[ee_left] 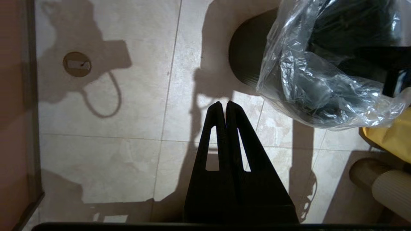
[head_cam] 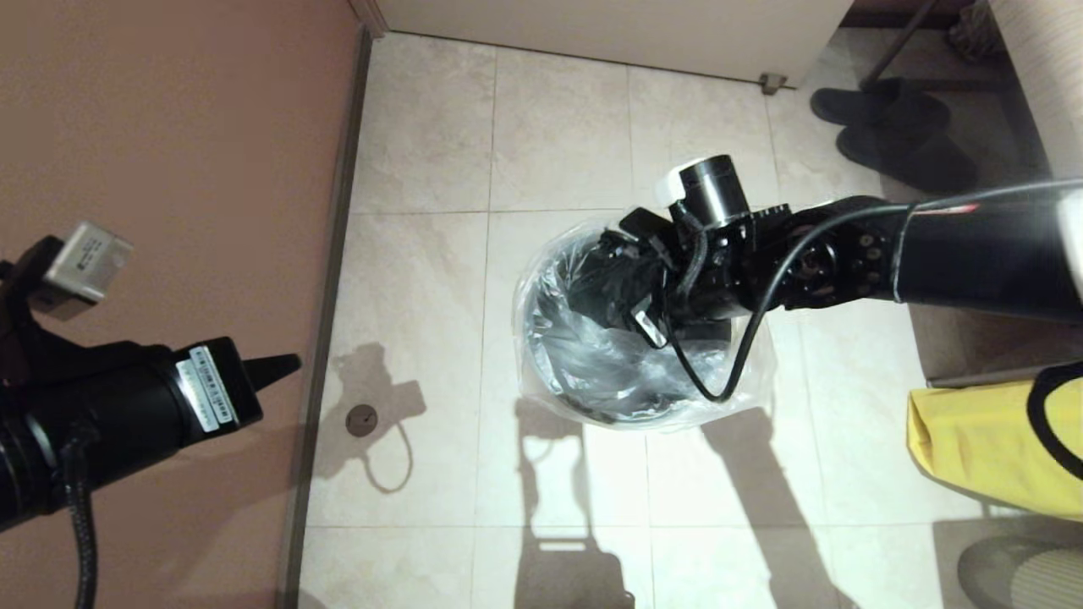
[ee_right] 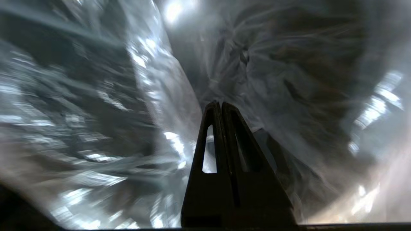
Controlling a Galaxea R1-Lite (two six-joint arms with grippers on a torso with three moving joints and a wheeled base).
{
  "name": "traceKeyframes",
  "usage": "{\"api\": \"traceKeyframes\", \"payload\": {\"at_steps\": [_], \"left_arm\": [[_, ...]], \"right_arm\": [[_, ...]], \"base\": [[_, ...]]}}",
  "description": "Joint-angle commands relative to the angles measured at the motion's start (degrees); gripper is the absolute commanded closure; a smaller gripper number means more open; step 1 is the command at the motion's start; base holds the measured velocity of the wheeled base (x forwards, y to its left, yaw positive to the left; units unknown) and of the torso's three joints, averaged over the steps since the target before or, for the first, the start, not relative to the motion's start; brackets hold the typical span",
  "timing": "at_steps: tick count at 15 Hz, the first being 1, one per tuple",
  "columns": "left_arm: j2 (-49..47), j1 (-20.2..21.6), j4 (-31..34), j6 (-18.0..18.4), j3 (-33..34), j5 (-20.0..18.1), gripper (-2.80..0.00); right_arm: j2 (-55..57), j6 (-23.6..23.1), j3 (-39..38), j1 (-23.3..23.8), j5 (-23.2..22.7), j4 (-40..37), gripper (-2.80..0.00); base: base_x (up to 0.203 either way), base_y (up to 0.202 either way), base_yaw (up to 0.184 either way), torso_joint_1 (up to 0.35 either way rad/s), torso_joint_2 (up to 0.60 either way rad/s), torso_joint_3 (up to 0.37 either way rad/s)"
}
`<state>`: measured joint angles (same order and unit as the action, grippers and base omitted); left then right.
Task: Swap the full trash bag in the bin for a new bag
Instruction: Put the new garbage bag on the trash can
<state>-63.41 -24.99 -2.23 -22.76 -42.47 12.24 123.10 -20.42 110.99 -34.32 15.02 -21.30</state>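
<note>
The bin [head_cam: 530,338] stands on the tiled floor with the new bag [head_cam: 626,376] draped over its rim and hanging down inside. My right arm reaches into the bin from the right. Its right gripper [ee_right: 221,103] is shut, with the tips pressed against the crinkly plastic [ee_right: 96,112] deep inside; nothing shows between the fingers. In the head view those fingers are hidden by the wrist. My left gripper [head_cam: 283,365] hangs shut and empty by the wall on the left, well apart from the bin [ee_left: 247,57] and the bag [ee_left: 321,93]. An opaque yellow bag [head_cam: 990,448] lies outside the bin at the right.
A brown wall [head_cam: 169,127] runs along the left. A round floor drain [head_cam: 361,419] sits between the wall and the bin. Dark slippers [head_cam: 897,127] lie at the back right, beside furniture. Open tiles lie in front of the bin.
</note>
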Motion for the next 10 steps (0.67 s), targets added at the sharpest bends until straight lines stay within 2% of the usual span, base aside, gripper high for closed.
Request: {"api": "traceKeyframes", "payload": {"at_steps": [1, 4, 7, 10], "left_arm": [[2.0, 0.5, -0.1, 0.1, 1.3, 0.0, 0.0], [2.4, 0.6, -0.2, 0.2, 1.4, -1.4, 0.0], [3.0, 0.0, -0.5, 0.2, 1.8, -2.2, 0.0], [2.9, -0.8, -0.6, 0.2, 2.7, -2.2, 0.0]], "right_arm": [[4.4, -3.9, 2.1, 0.5, 2.0, -1.0, 0.0], [7.8, -6.1, 2.1, 1.5, 2.0, 1.2, 0.0], [12.8, -7.4, 2.1, 2.4, -0.7, 10.3, 0.0], [16.5, -8.2, 2.1, 2.7, -1.8, 11.6, 0.0]], "base": [[0.0, 0.0, 0.0, 0.0, 0.0, 0.0], [0.0, 0.0, 0.0, 0.0, 0.0, 0.0], [0.0, 0.0, 0.0, 0.0, 0.0, 0.0], [0.0, 0.0, 0.0, 0.0, 0.0, 0.0]]}}
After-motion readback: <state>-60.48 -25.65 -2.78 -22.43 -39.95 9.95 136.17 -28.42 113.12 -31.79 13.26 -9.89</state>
